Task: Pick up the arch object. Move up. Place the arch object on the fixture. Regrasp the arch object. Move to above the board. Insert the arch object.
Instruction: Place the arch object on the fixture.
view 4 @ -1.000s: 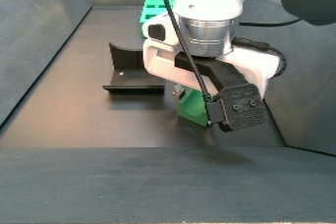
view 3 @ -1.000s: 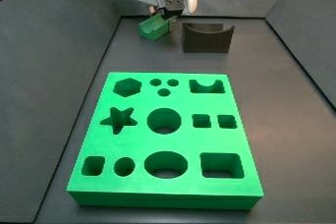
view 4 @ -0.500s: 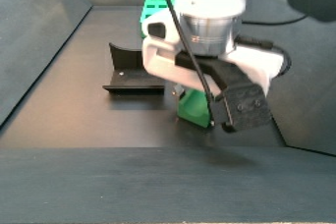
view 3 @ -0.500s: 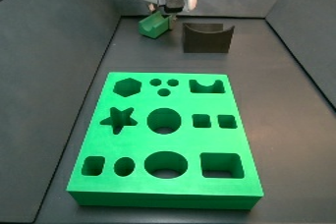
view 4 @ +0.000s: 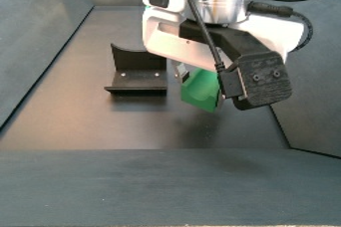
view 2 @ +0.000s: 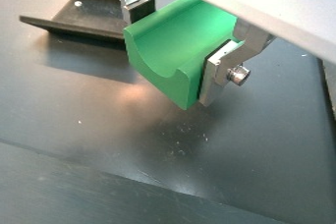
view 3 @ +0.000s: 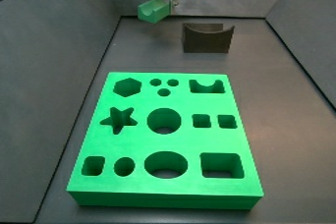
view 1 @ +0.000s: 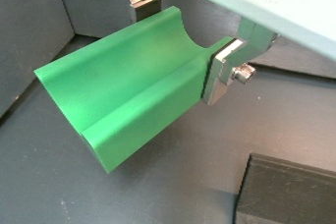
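Beside the fixture (view 3: 205,37), the claw (view 1: 184,39) pinches the arch object (view 1: 125,85) clear of the worktop (view 3: 79,81); align it squarely over the fixture's dip before lowering.

My gripper (view 3: 159,2) hangs above the table's far edge, clear of the surface, wrist pointing down. My two silver fingers (view 1: 226,69) are clamped on the arch object (view 1: 125,83).
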You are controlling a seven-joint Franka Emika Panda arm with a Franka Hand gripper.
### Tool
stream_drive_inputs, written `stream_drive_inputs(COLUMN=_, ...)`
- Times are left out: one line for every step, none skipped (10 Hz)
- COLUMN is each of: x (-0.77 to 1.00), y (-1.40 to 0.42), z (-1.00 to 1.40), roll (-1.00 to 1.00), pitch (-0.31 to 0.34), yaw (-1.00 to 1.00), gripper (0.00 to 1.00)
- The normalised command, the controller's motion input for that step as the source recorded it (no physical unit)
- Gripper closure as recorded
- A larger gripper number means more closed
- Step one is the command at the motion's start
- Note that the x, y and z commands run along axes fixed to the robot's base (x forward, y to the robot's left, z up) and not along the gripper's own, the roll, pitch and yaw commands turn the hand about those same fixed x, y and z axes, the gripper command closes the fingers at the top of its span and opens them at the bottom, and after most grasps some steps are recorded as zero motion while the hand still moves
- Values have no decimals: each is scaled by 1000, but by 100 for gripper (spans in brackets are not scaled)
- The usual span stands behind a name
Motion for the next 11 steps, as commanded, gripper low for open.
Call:
stream_drive_inputs(x=2, y=-1, z=1000, roll=3, pitch=1, yaw=2, gripper=100)
stream_drive_inputs(x=-14, y=-1, z=1000, roll=15, pitch=33, yaw=-6, gripper=100)
stream_drive_inputs(x=-19, y=-1, z=1000, roll=26, pitch=42, yaw=-12, gripper=100)
stream_drive_inputs(x=-22, y=-1, z=1000, roll=46, pitch=57, yaw=-18, gripper=100)
stream_drive_inputs(x=-24, y=-3, z=1000, roll=63, pitch=67, yaw=-13, gripper=100)
stream_drive_inputs(x=-27, y=-6, z=1000, roll=75, pitch=72, yaw=-7, gripper=100)
stream_drive_inputs(x=-26, y=-9, z=1000, roll=82, pitch=74, yaw=-1, gripper=100)
stream_drive_inputs(x=-24, y=-12, z=912, roll=96, pitch=82, yaw=10, gripper=100)
stream_drive_inputs(x=-16, y=-11, z=717, roll=97, pitch=86, yaw=18, gripper=100)
stream_drive_inputs(x=-10, y=-7, z=568, roll=87, pitch=87, yaw=20, gripper=100)
stream_drive_inputs(x=-2, y=-2, z=368, roll=81, pitch=96, yaw=22, gripper=100)
